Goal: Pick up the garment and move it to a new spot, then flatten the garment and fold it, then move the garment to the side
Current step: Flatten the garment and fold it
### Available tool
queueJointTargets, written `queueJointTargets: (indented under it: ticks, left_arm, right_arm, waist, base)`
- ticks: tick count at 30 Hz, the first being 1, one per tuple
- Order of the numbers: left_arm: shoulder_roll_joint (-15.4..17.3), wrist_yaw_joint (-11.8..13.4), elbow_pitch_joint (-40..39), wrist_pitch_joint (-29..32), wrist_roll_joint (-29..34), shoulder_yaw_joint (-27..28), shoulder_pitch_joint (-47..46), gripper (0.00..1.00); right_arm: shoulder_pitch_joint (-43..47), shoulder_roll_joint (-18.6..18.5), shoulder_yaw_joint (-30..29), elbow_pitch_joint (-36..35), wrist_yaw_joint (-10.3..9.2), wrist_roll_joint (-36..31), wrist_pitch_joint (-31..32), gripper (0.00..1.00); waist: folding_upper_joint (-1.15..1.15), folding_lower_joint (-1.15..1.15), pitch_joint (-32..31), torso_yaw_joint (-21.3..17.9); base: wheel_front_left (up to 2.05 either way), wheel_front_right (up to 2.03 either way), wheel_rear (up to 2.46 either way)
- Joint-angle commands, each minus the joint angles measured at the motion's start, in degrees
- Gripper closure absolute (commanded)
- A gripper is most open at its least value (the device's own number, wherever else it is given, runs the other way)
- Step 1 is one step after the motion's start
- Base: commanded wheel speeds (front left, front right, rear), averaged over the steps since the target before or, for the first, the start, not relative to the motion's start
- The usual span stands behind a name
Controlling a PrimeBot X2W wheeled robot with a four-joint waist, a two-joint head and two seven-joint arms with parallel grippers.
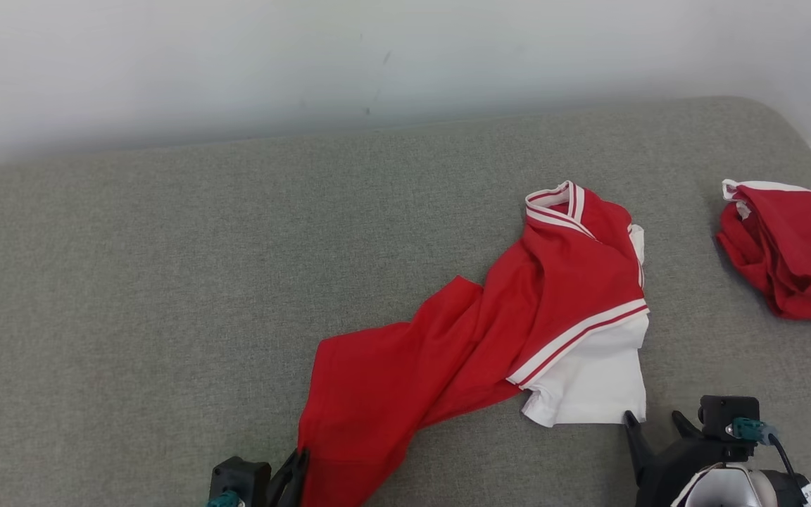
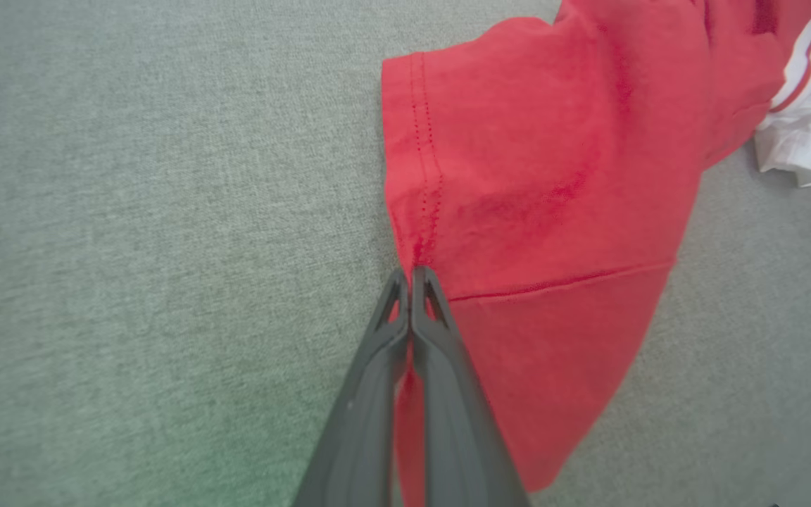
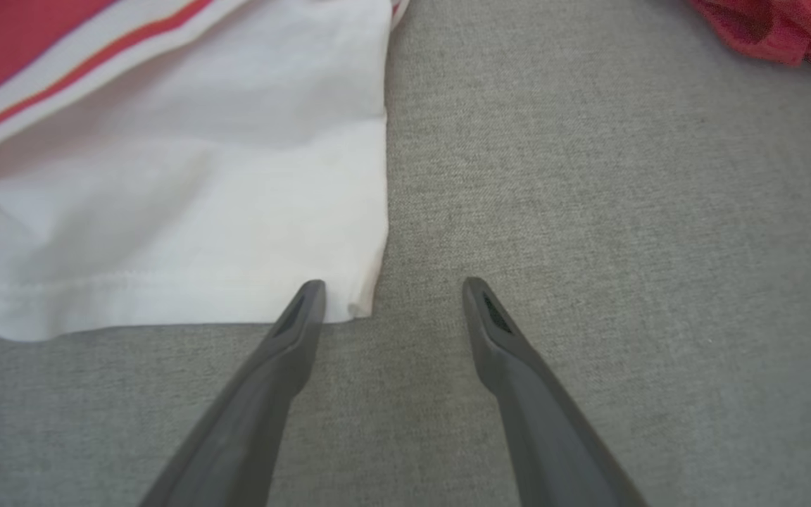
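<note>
A pale wall [image 1: 236,56] stands behind a grey cloth-covered surface [image 1: 131,282], perhaps a bed. The garment [image 1: 518,310], a red and white shirt, lies crumpled near the front edge, right of the middle. It looks light, soft and limp, so it will sag; hems and corners give the best hold. The left claw [image 2: 410,276] is closed on the red hem corner. The right claw [image 3: 393,285] stands open at the white sleeve corner. A red heap [image 1: 793,253] lies at the right edge
</note>
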Motion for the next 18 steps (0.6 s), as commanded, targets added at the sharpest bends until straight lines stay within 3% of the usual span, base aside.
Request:
queueJointTargets:
  ticks: [1, 4, 6, 7, 9, 10, 18]
  left_arm:
    - [0.2, -0.3, 0.1, -0.4, 0.2, -0.2, -0.7, 1.0]
    - [0.1, -0.2, 0.2, -0.9, 0.2, -0.3, -1.1, 1.0]
    - [0.1, -0.1, 0.2, -1.3, 0.2, -0.4, -1.1, 1.0]
    - [0.1, 0.0, 0.2, -1.5, 0.2, -0.4, -1.2, 1.0]
    - [0.1, 0.0, 0.2, -1.9, 0.1, -0.4, -1.3, 1.0]
    - [0.0, 0.0, 0.2, -2.2, 0.0, -0.4, -1.4, 1.0]
    - [-1.6, -1.8, -0.5, -4.8, -4.6, 1.9, -2.1, 1.0]
  right_arm:
    - [-1.0, 0.3, -0.3, 1.0, -0.12, -0.7, 1.2, 0.0]
    - [-2.1, 0.4, 0.0, 2.8, -0.12, -1.4, 2.4, 0.0]
    - [-2.5, 0.5, 0.1, 3.6, -0.12, -1.5, 2.6, 0.48]
    - [-2.8, 0.6, 0.1, 3.9, -0.12, -1.6, 2.8, 0.56]
    - [-3.1, 0.6, 0.0, 4.5, -0.12, -1.6, 2.9, 0.91]
    - [-3.3, 0.6, 0.1, 4.7, -0.12, -1.6, 2.9, 1.0]
    - [-5.8, 0.5, 0.5, 0.0, -0.12, -0.1, -3.0, 1.0]
  waist:
    - [0.0, 0.0, 0.5, 0.5]
    - [0.0, 0.0, 1.0, 0.9]
    - [0.0, 0.0, 1.2, 1.0]
    - [0.0, 0.0, 1.3, 1.1]
    - [0.0, 0.0, 1.4, 1.2]
    - [0.0, 0.0, 1.4, 1.2]
    - [0.0, 0.0, 0.5, 0.7]
  base:
    - [0.0, 0.0, 0.0]
    - [0.0, 0.0, 0.0]
    - [0.0, 0.0, 0.0]
    - [0.0, 0.0, 0.0]
    - [0.0, 0.0, 0.0]
    - [0.0, 0.0, 0.0]
    - [0.0, 0.0, 0.0]
